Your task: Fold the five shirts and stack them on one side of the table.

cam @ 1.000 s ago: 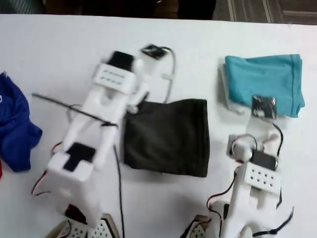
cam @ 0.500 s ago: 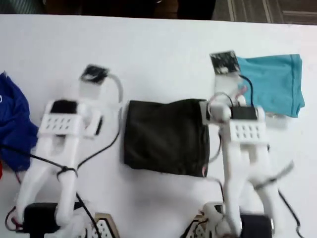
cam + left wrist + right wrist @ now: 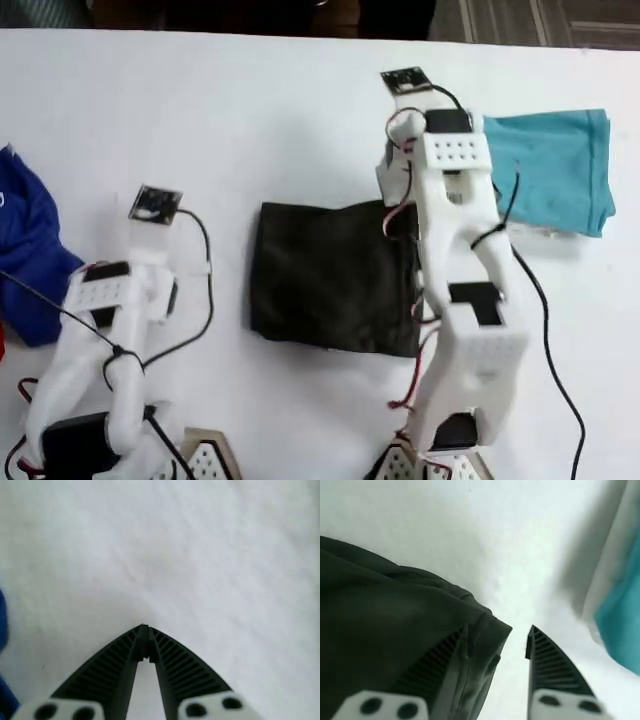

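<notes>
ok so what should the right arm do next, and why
Probably shut the right gripper on the folded black shirt. Its jaws stand open with the shirt's corner between them, and the folded teal shirt lies just beyond on the white table, a likely place to stack it.

We look down on a white table [image 3: 300, 120] that takes up nearly the whole high view. It is evenly lit, with only soft shadows. Beyond the table's far edge runs a narrow dark strip: grey floor [image 3: 600, 20] with pale lines behind the table's right corner, a dark brown shape [image 3: 340, 14] behind its middle, and a ribbed grey-green patch [image 3: 40, 12] behind its left corner.
</notes>
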Action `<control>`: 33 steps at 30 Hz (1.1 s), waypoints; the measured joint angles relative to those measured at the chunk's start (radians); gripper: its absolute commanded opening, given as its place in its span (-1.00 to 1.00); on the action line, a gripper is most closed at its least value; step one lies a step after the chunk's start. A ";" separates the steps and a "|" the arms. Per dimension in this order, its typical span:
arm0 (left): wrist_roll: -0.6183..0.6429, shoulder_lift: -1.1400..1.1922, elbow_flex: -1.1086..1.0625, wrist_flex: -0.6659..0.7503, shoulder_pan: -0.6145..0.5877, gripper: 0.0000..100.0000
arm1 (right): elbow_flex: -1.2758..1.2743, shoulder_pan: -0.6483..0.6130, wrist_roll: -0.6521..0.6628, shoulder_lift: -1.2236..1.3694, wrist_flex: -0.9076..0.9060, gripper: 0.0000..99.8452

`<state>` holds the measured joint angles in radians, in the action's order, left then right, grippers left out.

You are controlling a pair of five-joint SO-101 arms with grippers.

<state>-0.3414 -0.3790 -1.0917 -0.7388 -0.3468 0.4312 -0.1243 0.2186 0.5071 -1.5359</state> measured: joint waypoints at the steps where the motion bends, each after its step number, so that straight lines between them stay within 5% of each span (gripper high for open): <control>1: 0.000 0.000 -0.003 0.012 0.000 -0.95 | 0.044 0.000 0.000 0.040 -0.029 -0.65; 12: 0.000 -0.003 -0.011 0.028 0.003 -0.95 | 0.322 0.000 0.000 0.299 -0.133 -0.97; 33: 0.000 -0.003 -0.011 0.028 0.002 -0.95 | 0.614 -0.043 0.078 0.310 -0.209 -0.96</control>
<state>-0.3414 -0.3821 -1.1024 -0.7112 -0.3452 1.0449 -0.1672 0.2969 0.8170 -1.7446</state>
